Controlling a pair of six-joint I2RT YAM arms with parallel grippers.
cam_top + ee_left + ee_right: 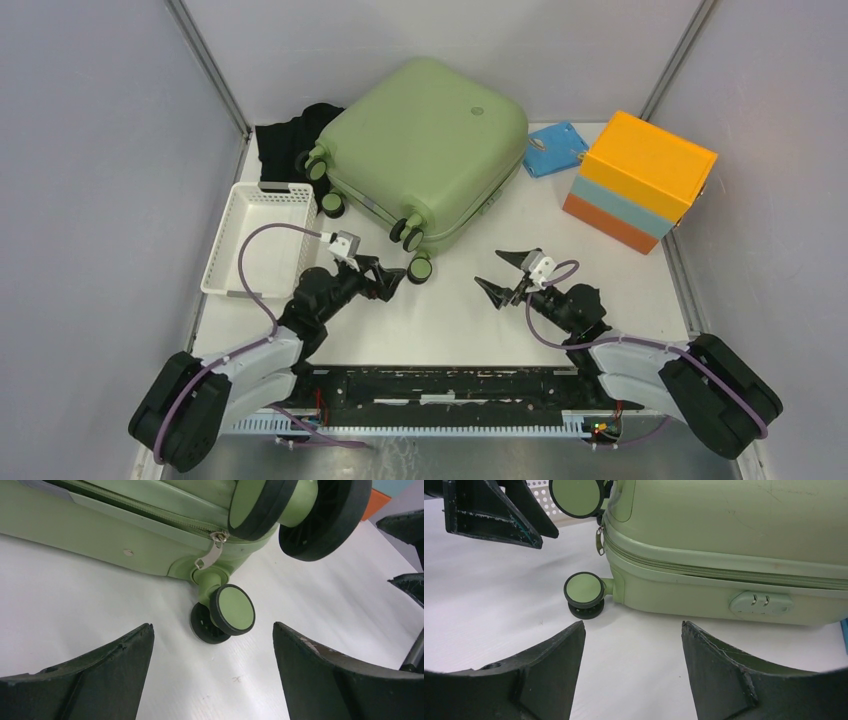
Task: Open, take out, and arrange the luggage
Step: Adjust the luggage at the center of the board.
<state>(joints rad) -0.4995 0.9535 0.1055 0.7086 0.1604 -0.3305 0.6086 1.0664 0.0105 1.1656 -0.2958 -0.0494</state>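
Top external, left end effector [393, 280] facing luggage [420, 140]

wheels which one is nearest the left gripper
The wheel on the table at the luggage's near corner, beside the left gripper; the rest lie farther back.

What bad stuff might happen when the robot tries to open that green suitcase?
1. The zip pull is tiny and hangs right beside a wheel, so the open left gripper might catch the wheel instead.
2. The luggage lies loose on the table, so tugging the zip may slide it toward the white basket.
3. The lock on its side might keep it shut; I cannot tell.
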